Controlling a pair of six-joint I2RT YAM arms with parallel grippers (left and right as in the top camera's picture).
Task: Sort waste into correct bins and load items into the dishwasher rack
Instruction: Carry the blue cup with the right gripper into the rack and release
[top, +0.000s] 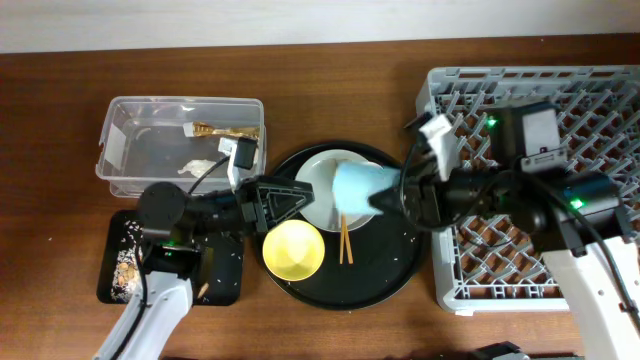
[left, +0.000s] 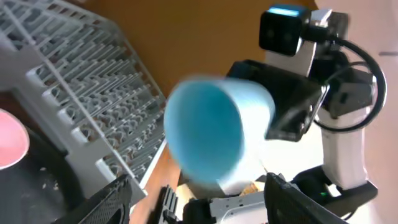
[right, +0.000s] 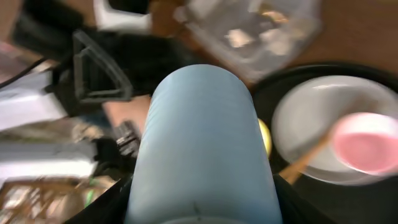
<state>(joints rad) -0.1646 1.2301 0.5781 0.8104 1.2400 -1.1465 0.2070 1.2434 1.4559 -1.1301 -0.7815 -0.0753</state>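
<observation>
Idling: my left gripper (top: 297, 201) was spread and empty, with the light blue cup's (top: 358, 187) mouth just ahead.
Gripping: my right gripper (top: 400, 195) clamped the cup sideways, base toward my palm.
Racking: I judged it best to swing back to the dishwasher rack (top: 600, 90) and turn the mouth down.

Across the middle of the overhead view, the left gripper (top: 298, 200), fingers spread, and the right gripper (top: 393, 195), clamped on the light blue cup (top: 360, 188), nearly meet above the pale plate (top: 320, 170) and block that band. The yellow bowl (top: 292, 248) and chopsticks (top: 344, 242) crowd the round black tray (top: 392, 270). Bare table (top: 340, 90) lies open at upper centre, between the clear tub (top: 180, 101) and the dishwasher rack (top: 600, 90)
</observation>
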